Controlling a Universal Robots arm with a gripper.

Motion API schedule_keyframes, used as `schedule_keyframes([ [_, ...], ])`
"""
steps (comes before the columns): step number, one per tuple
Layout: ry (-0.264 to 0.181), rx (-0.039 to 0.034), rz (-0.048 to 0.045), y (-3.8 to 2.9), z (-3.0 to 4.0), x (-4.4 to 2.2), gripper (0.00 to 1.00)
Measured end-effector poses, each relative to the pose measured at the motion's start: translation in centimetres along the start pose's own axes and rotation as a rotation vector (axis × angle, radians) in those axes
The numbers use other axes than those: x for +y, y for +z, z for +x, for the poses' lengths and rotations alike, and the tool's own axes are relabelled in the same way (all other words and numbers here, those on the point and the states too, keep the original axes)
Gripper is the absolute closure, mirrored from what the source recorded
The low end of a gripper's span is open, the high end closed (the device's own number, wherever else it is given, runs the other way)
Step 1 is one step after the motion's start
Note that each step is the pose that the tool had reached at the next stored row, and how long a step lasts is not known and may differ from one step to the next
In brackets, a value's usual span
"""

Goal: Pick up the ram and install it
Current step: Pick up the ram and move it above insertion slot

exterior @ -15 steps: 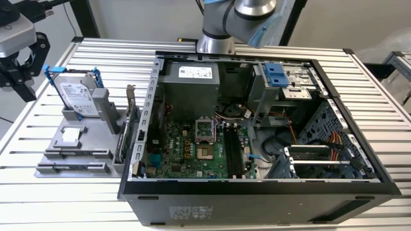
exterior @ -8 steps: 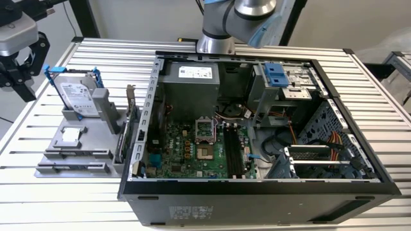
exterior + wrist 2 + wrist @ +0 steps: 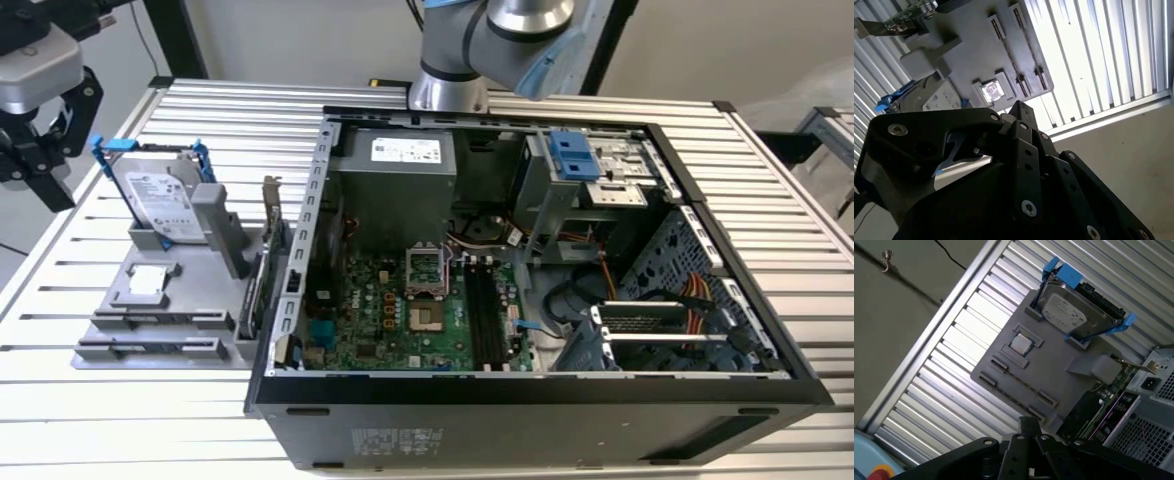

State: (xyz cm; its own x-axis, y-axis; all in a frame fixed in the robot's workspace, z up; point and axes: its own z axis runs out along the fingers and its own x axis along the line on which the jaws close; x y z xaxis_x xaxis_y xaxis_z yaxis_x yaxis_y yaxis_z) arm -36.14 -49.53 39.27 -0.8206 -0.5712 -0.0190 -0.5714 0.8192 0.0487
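Observation:
My gripper (image 3: 36, 185) hangs high at the exterior view's left, above and beside the grey fixture (image 3: 187, 300). Its black fingers are closed with nothing between them. The gripper's black links (image 3: 1024, 450) fill the near edge of both wrist views (image 3: 1019, 165). On the fixture's case side, circuit cards (image 3: 260, 290) stand on edge. Among them is a narrow dark bluish strip (image 3: 1115, 407) that may be the ram; I cannot tell for sure. The open computer case (image 3: 534, 392) lies on its side, showing the green motherboard (image 3: 387, 320) and its long black memory slots (image 3: 485, 320).
A silver hard drive (image 3: 167, 200) with blue rails leans upright at the fixture's back (image 3: 1074, 315). A small square chip (image 3: 150, 285) lies mid-fixture (image 3: 1020, 343). Two long narrow holders (image 3: 150, 322) run along its front. Everything rests on a slatted metal table (image 3: 107, 420).

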Motion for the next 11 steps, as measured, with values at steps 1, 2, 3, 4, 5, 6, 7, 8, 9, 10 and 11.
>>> schedule_keyframes([
  [1,-0.004,0.0001,-0.0001,0.01,0.0,0.0,1.0],
  [2,-0.008,0.0003,-0.0002,0.0,0.0,0.0,1.0],
  [3,-0.013,0.0006,-0.0003,0.0,0.0,0.0,1.0],
  [4,-0.017,0.0008,-0.0003,0.0,0.0,0.0,1.0],
  [5,-0.021,0.001,-0.0004,0.0,0.0,0.0,1.0],
  [6,-0.026,0.0013,-0.0005,0.0,0.01,0.0,1.0],
  [7,-0.031,0.0015,-0.0006,0.0,0.01,0.0,1.0],
  [8,-0.035,0.0017,-0.0007,0.0,0.01,0.0,1.0],
  [9,-0.04,0.0019,-0.0008,0.0,0.01,0.0,1.0],
  [10,-0.045,0.0022,-0.0009,0.0,0.01,0.01,1.0],
  [11,-0.05,0.0024,-0.001,0.0,0.01,0.01,1.0],
])
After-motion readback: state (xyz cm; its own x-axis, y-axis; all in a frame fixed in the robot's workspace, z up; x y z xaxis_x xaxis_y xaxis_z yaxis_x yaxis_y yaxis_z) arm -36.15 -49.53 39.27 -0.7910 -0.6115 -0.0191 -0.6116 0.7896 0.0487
